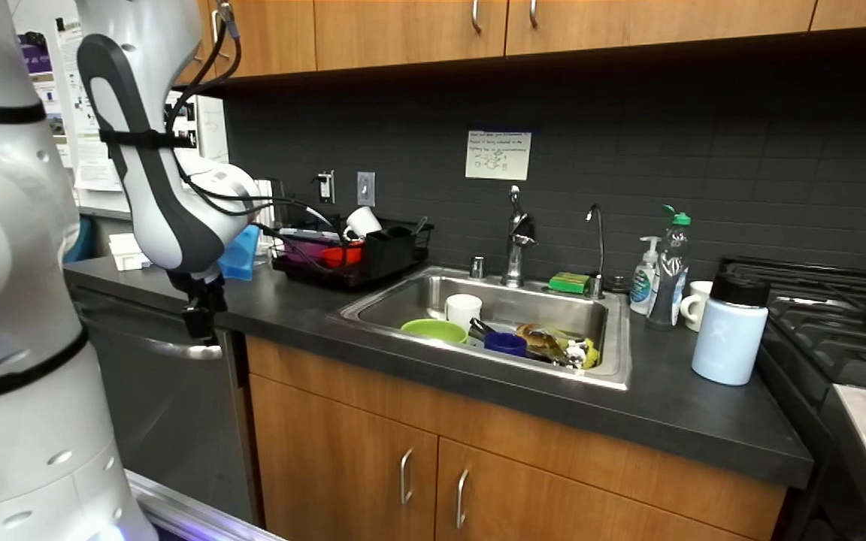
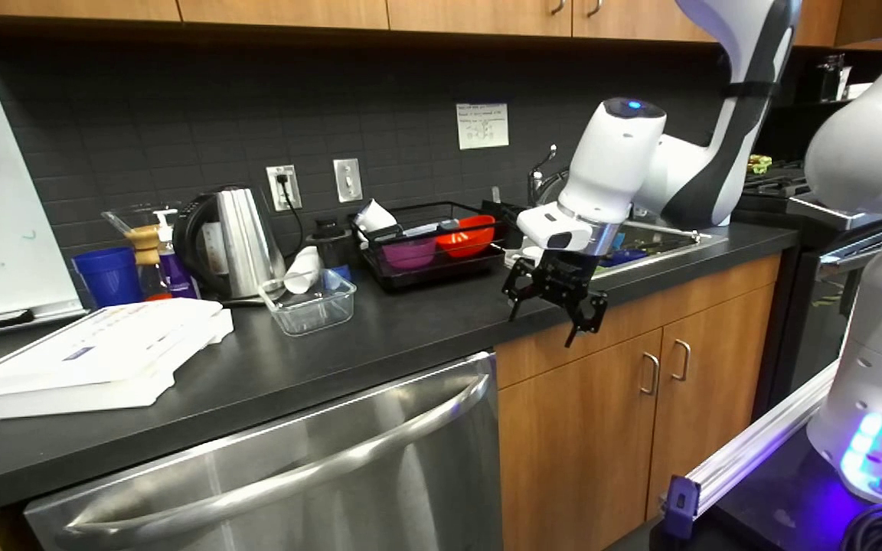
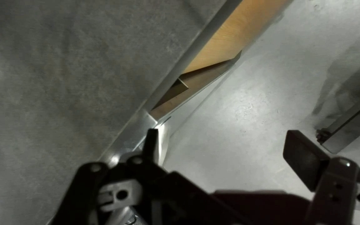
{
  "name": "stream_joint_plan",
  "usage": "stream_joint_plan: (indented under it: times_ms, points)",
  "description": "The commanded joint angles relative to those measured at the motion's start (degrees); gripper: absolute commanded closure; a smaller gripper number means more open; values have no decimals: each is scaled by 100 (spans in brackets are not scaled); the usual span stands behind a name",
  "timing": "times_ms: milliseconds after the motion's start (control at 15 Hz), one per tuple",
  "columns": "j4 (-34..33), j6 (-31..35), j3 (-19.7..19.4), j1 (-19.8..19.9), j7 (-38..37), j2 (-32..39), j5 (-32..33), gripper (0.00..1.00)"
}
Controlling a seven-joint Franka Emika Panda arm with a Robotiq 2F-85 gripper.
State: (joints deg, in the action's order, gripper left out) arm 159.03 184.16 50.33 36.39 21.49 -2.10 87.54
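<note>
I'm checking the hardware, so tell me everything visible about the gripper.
The gripper is black, metallic-looking, with two jointed fingers spread wide apart. It points down from the end of the white arm, near the front edge of the dark counter. Nothing lies between the fingers, and no contact with anything else shows.

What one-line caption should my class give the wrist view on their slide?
The gripper, open and empty, hangs near the edge of a dark grey countertop, with floor below.

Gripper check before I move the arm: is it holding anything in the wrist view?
No, the gripper has its fingers spread wide apart in the wrist view, with floor showing between them.
</note>
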Motion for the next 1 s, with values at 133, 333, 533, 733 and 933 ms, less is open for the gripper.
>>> stream_joint_plan:
  times_ms: [133,333,533,733,933]
  points:
    - [8,-430,-54,99,-290,122,773,0]
    - [15,-453,-77,159,-258,100,934,0]
    - [15,-370,-84,191,-277,4,1035,0]
    - [6,-382,-77,206,-268,28,1166,0]
    - [9,-533,-88,258,-217,219,1290,0]
